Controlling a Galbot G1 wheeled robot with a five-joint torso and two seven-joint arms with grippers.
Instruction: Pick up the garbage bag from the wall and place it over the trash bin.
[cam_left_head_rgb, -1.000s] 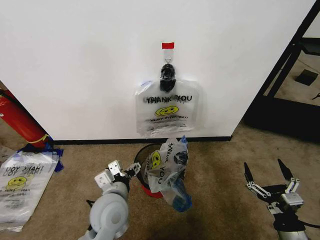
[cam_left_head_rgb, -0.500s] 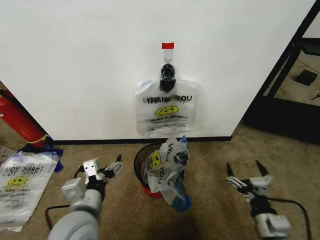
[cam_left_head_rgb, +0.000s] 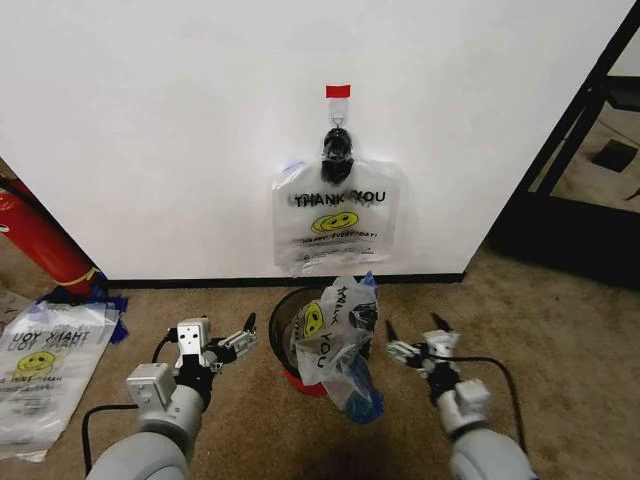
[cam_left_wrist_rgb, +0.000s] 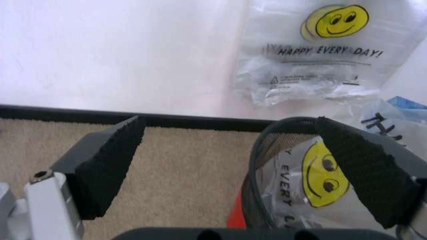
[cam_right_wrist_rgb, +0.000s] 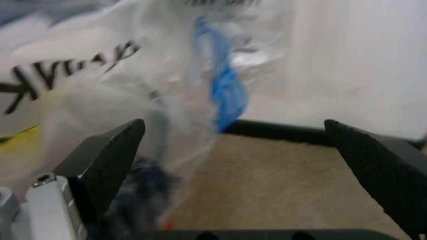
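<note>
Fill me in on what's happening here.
A two-armed robot faces a white wall where a garbage bag hangs from a black clip. Below stands the trash bin, a similar bag already draped over it. The left gripper and right gripper flank the bin, both open, holding nothing.

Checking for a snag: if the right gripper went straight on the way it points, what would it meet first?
Probably the crumpled see-through plastic bag draped on the round black trash bin; the right gripper, jaws open, points at it, though depth is unclear.
</note>
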